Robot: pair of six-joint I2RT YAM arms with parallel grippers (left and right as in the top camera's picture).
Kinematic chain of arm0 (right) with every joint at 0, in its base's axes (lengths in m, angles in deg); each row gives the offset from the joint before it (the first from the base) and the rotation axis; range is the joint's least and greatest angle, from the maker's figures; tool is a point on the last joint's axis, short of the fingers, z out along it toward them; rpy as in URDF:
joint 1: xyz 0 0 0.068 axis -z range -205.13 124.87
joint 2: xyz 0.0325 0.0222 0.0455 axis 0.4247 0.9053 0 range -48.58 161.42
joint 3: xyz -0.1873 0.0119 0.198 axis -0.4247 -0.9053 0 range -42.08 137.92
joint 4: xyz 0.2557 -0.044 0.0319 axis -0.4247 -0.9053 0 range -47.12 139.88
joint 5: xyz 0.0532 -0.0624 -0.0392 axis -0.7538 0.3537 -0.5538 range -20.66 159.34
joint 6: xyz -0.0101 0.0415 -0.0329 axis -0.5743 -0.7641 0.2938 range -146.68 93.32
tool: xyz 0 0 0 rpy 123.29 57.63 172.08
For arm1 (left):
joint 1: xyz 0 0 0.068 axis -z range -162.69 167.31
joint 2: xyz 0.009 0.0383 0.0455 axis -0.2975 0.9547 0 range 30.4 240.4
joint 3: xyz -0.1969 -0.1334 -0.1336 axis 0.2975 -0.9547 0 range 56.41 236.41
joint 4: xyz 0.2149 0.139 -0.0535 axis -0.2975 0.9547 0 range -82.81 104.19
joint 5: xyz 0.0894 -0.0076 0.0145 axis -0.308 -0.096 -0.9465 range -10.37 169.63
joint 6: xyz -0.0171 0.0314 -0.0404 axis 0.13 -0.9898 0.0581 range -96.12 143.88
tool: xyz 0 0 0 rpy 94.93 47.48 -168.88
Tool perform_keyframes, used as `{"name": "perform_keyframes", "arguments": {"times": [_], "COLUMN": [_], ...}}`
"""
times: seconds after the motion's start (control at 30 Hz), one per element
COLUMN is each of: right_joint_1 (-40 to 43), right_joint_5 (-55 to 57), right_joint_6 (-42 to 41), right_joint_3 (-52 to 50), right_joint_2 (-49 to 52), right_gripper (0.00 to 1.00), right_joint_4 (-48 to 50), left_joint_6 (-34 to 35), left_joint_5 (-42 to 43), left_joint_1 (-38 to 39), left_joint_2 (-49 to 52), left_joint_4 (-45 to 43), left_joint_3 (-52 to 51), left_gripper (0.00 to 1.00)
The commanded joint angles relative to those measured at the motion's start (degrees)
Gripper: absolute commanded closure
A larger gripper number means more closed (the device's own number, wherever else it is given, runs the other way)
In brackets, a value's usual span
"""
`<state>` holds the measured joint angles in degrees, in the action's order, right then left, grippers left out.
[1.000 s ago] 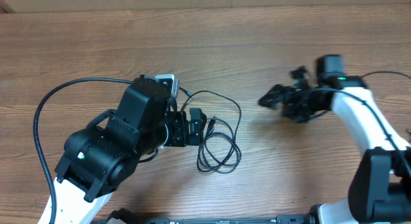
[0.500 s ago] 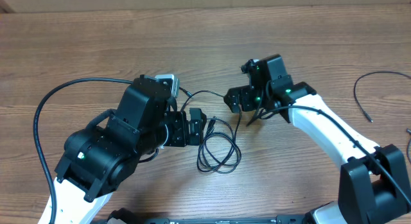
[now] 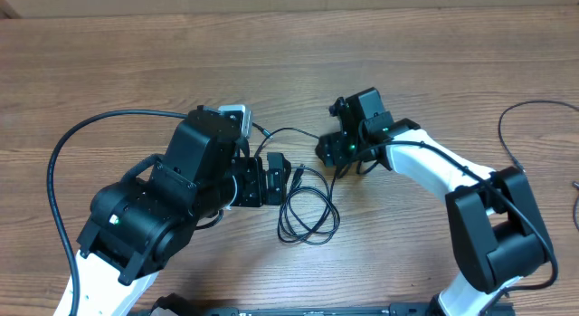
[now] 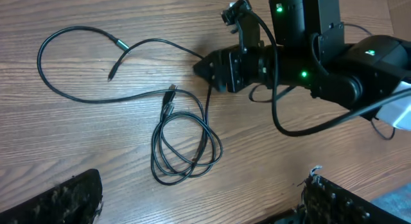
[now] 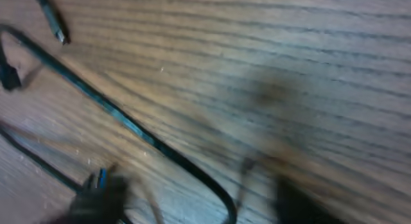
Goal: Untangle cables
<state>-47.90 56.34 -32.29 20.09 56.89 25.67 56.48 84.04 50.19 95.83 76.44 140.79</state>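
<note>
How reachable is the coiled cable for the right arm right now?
Likely yes: the right gripper sits just past the coiled cable, and nothing lies over the coil or blocks the gap between them.

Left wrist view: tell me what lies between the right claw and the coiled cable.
A thin black strand runs from the coiled cable toward the right claw; otherwise bare table, left wrist view.

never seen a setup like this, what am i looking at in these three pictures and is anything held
Two robot arms stand at a table. One picture looks down from above; the other two come from a camera on each wrist. On the table lie a looped black cable, a long cable by it and a third cable far right. The left hand is open and empty. The right hand has its tip at a cable; whether it grips is unclear, and its own picture is blurred.
</note>
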Motion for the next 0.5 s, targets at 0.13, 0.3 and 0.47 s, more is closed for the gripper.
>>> {"name": "perform_keyframes", "arguments": {"times": [0.13,0.3,0.47], "right_joint_1": [-0.1,-0.1,-0.1], "right_joint_5": [3.8,-3.8,-8.6], "right_joint_6": [0.1,0.1,-0.3], "right_joint_3": [-0.3,-0.3,-0.3], "right_joint_2": [0.9,0.9,0.9], "right_gripper": [0.62,0.74,0.71], "right_joint_4": [1.3,0.6,-0.8], "left_joint_6": [-0.7,-0.7,-0.7], "left_joint_5": [-0.6,-0.5,-0.5], "left_joint_1": [-0.2,-0.2,-0.2], "left_joint_2": [-0.2,-0.2,-0.2], "left_joint_4": [-0.1,-0.1,-0.1], "left_joint_3": [0.9,0.9,0.9], "left_gripper": [0.0,0.0,0.01]}}
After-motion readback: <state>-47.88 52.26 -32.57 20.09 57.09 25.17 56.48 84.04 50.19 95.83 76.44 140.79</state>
